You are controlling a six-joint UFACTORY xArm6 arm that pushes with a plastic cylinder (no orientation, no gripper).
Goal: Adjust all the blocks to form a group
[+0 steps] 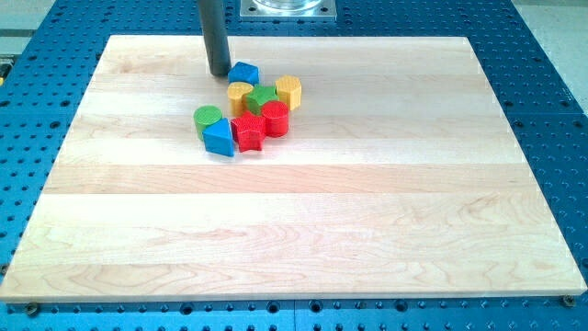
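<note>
Blocks: 2 blue [243,73], 2 yellow [288,91], 2 green [208,118], 2 red [275,118]; my tip [220,73] beside blue.

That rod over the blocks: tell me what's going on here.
My tip rests on the wooden board just to the view's left of the blue block, at the cluster's upper-left edge. The yellow blocks, green blocks, red blocks and blue triangular block already sit packed together.
</note>
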